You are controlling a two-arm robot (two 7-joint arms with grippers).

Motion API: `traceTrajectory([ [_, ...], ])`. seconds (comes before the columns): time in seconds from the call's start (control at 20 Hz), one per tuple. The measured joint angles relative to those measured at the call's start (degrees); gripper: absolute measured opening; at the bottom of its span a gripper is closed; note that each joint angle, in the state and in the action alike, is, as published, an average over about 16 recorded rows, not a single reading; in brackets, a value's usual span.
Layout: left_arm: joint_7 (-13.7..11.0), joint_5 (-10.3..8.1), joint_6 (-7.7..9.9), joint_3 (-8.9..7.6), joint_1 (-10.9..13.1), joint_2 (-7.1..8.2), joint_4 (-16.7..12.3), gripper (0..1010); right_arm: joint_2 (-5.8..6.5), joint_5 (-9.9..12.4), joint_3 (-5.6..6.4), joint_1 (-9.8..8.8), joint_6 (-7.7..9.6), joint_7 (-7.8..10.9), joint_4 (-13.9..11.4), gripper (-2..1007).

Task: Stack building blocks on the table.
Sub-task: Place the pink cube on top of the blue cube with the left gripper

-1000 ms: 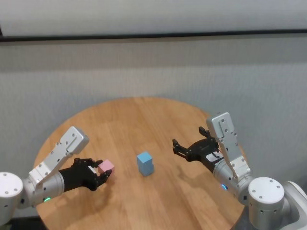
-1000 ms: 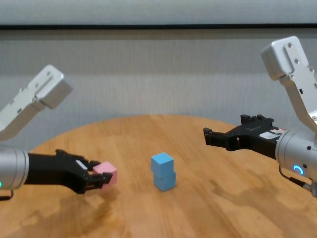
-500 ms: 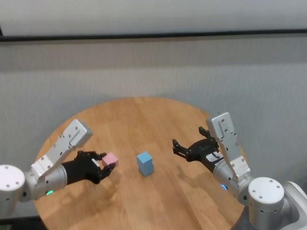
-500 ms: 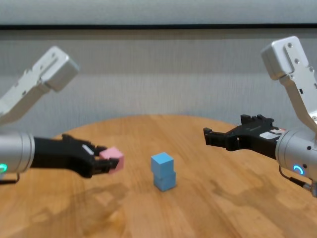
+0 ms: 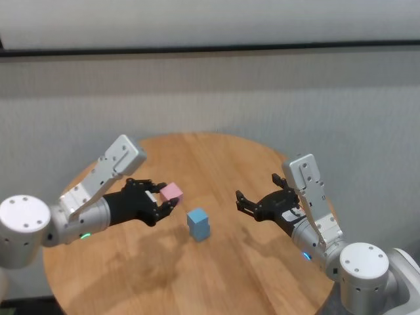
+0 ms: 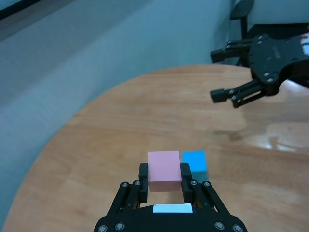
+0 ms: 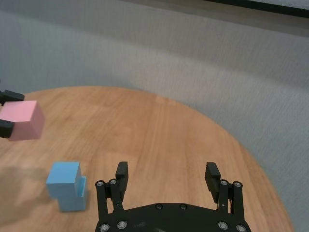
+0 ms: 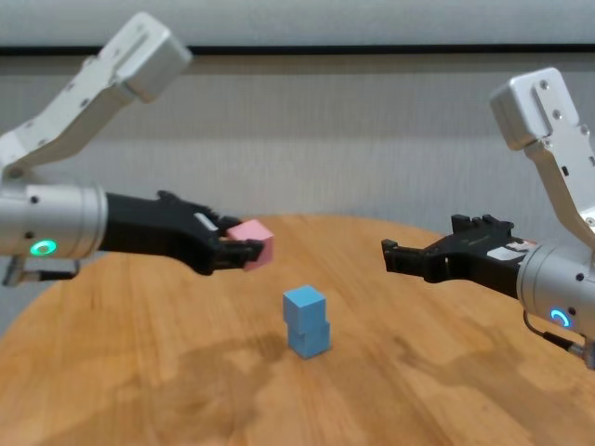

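Two light blue building blocks [image 5: 198, 224] [image 8: 307, 321] [image 7: 66, 186] stand stacked one on the other at the middle of the table [image 5: 216, 164]. My left gripper [image 5: 165, 198] [image 8: 240, 251] [image 6: 164, 183] is shut on the pink block [image 5: 172, 192] [image 8: 254, 244] [image 6: 163, 170] [image 7: 21, 120], held in the air above the table, just left of the stack and higher than its top. My right gripper [image 5: 256, 198] [image 8: 409, 251] [image 7: 166, 176] hangs open to the right of the stack, with nothing between its fingers.
The round wood-grain table [image 8: 446, 390] reaches well back behind the blocks, with a grey wall [image 5: 210, 92] beyond. In the left wrist view a dark chair [image 6: 244, 14] shows behind the right gripper.
My left gripper has lifted the pink block off the table and carried it up and to the right, toward the blue stack. The right arm has not moved.
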Motion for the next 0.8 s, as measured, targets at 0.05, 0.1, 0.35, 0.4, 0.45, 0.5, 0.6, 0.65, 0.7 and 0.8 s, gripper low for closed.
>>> traceTrajectory([
  [0.05,-0.2,0.09,0.08,0.34,-0.4,-0.21,0.0,404,0.00,0.0,0.00,0.00,0.00,0.00,0.0,1001],
  [0.1,-0.4,0.17,0.15,0.69,-0.8,-0.43,0.1,404,0.00,0.0,0.00,0.00,0.00,0.00,0.0,1001],
  [0.35,-1.3,0.57,0.39,2.50,-2.5,-1.54,1.0,404,0.00,0.0,0.00,0.00,0.00,0.00,0.0,1001],
  [0.4,-1.4,0.63,0.43,2.83,-2.8,-1.74,1.2,404,0.00,0.0,0.00,0.00,0.00,0.00,0.0,1001],
  [0.45,-1.5,0.68,0.46,3.13,-3.0,-1.92,1.5,404,0.00,0.0,0.00,0.00,0.00,0.00,0.0,1001],
  [0.5,-1.6,0.74,0.48,3.40,-3.3,-2.09,1.7,404,0.00,0.0,0.00,0.00,0.00,0.00,0.0,1001],
  [0.6,-1.7,0.84,0.51,3.90,-3.7,-2.39,2.2,404,0.00,0.0,0.00,0.00,0.00,0.00,0.0,1001],
  [0.65,-1.8,0.88,0.51,4.10,-3.8,-2.51,2.4,404,0.00,0.0,0.00,0.00,0.00,0.00,0.0,1001],
  [0.7,-1.8,0.92,0.50,4.28,-4.0,-2.64,2.7,404,0.00,0.0,0.00,0.00,0.00,0.00,0.0,1001],
  [0.8,-1.9,0.98,0.46,4.58,-4.3,-2.88,3.2,404,0.00,0.0,0.00,0.00,0.00,0.00,0.0,1001],
])
